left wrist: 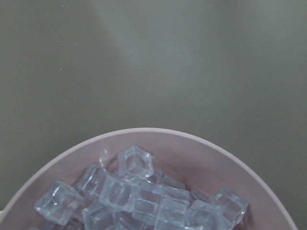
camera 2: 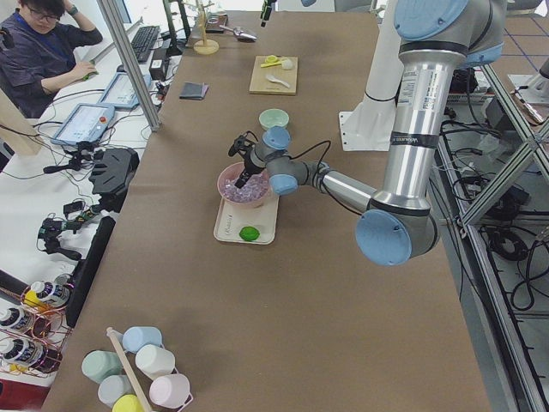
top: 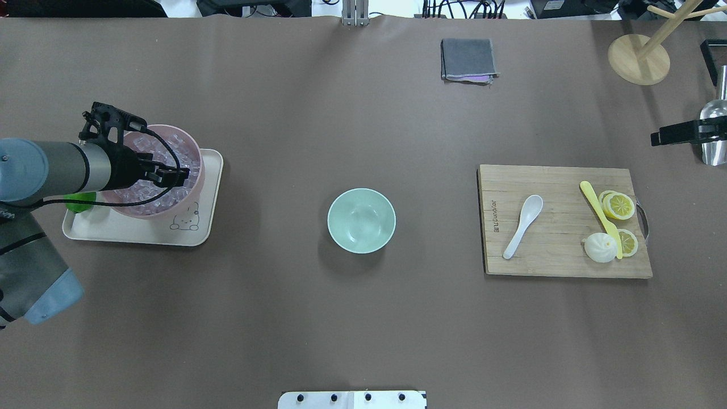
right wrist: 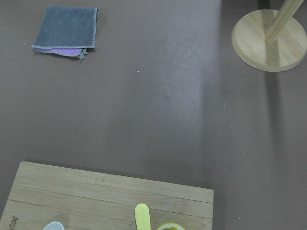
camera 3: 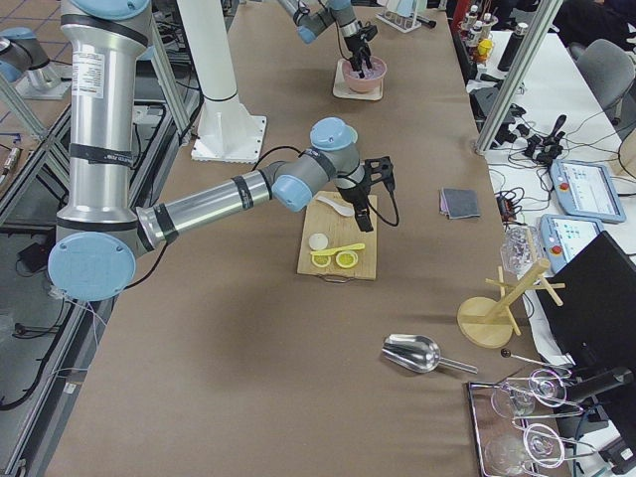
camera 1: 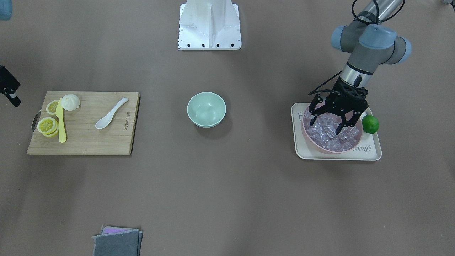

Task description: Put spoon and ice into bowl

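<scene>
The white spoon (camera 1: pixel 110 115) lies on a wooden cutting board (camera 1: pixel 81 140); it also shows in the overhead view (top: pixel 522 224). The mint-green bowl (camera 1: pixel 206 108) stands empty at mid-table (top: pixel 362 220). Clear ice cubes (camera 1: pixel 330 135) fill a pink bowl (top: pixel 190 142); the left wrist view shows them close up (left wrist: pixel 136 163). My left gripper (camera 1: pixel 328 124) is open, its fingers just above the cubes, holding nothing. My right gripper (top: pixel 681 133) shows only partly at the frame edges, raised near the board; I cannot tell its state.
The pink bowl stands on a cream tray (camera 1: pixel 369 151) with a lime (camera 1: pixel 370 124). The board also holds a yellow knife (camera 1: pixel 61 121), lemon slices (camera 1: pixel 47 125) and a white bun (camera 1: pixel 71 102). A grey cloth (top: pixel 468 59), a wooden stand (top: pixel 639 57) and a metal scoop (top: pixel 713 136) lie farther off.
</scene>
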Motion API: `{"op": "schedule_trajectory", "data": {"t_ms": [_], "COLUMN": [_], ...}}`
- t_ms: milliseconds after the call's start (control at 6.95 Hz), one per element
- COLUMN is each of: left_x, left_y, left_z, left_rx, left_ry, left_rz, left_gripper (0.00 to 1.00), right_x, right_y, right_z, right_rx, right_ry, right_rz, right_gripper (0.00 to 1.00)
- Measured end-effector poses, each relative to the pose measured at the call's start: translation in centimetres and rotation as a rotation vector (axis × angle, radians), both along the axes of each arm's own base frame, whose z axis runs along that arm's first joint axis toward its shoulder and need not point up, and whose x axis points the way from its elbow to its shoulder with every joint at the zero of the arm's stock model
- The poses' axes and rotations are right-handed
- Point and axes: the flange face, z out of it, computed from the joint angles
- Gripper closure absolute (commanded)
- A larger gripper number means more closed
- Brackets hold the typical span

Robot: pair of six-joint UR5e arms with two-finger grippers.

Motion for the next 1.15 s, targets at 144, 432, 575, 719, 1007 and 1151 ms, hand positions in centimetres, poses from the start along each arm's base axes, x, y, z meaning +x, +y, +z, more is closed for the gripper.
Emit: {"op": "schedule_trajectory", "data": {"t_ms": [144, 432, 575, 719, 1007, 1151], "left_x": [0.41, 0.73, 0.77, 0.78, 0.80, 0.78], "left_y": [-0.19, -0.41, -0.44, -0.44, -0.41, -0.37], "left_z": [-0.09, 0.27, 0.41, 0.47, 0.55, 0.51], "left_rx": [0.001, -0.005, -0.007, -0.007, -0.009, -0.008], "left_ry": [0.000, -0.006, -0.009, -0.010, -0.011, -0.010], "left_rz": [0.001, 0.002, 0.002, 0.002, 0.003, 0.004], "left_gripper": [0.15, 0.20, 0.28, 0.35, 0.59, 0.76], "right_x": [-0.04, -0.07, -0.07, -0.07, -0.12, -0.13], "right_y": [-0.01, -0.03, -0.03, -0.02, -0.01, -0.01], "right_z": [0.01, 0.05, 0.04, 0.03, 0.03, 0.03], "right_rx": [0.001, 0.002, 0.002, 0.002, 0.001, 0.001], "right_ry": [0.002, 0.005, 0.005, 0.005, 0.005, 0.005], "right_rz": [0.001, 0.002, 0.003, 0.003, 0.002, 0.002], "right_gripper": [0.00, 0.00, 0.00, 0.00, 0.00, 0.00]}}
